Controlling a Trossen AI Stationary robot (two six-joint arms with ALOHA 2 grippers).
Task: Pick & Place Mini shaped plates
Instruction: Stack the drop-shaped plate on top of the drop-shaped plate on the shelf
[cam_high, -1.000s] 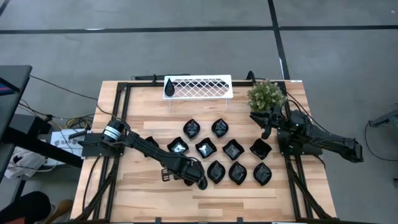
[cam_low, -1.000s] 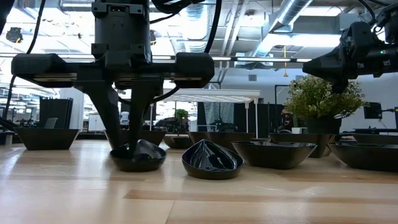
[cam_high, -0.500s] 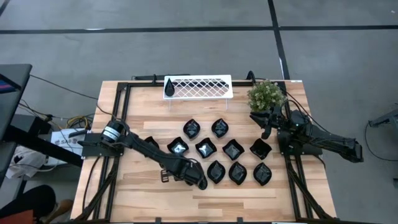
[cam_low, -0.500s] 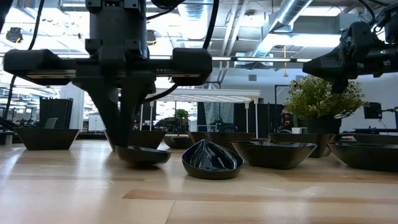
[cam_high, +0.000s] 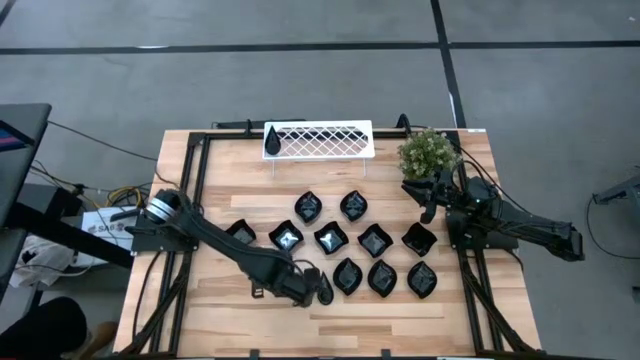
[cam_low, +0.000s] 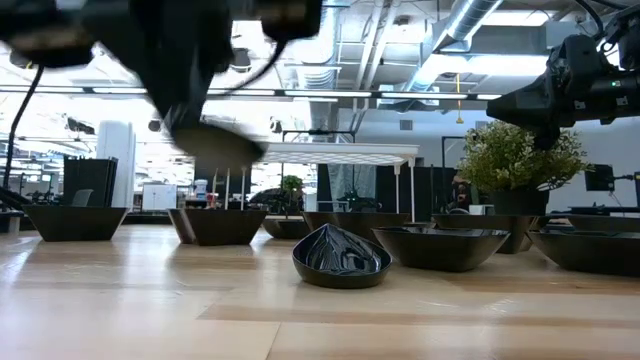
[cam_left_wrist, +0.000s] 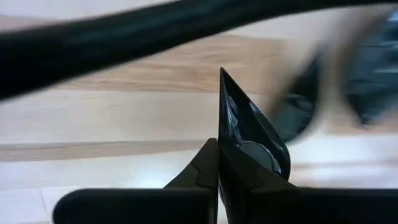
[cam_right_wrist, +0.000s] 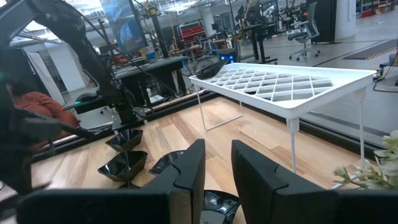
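Glossy black and pointed, a teardrop plate (cam_left_wrist: 245, 134) was clamped between the left gripper's (cam_high: 320, 291) fingers and hung clear of the bench near its front edge. The other mini plates (cam_high: 330, 238) sat grouped at the bench's middle. The right gripper (cam_high: 428, 205) waited by the potted plant (cam_high: 427, 153), its fingers (cam_right_wrist: 189, 168) slightly apart around nothing.

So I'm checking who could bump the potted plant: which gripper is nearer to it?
The right gripper. It hovers just beside the potted plant at the table's right rear. The left gripper is far off near the front, shut on a mini plate.
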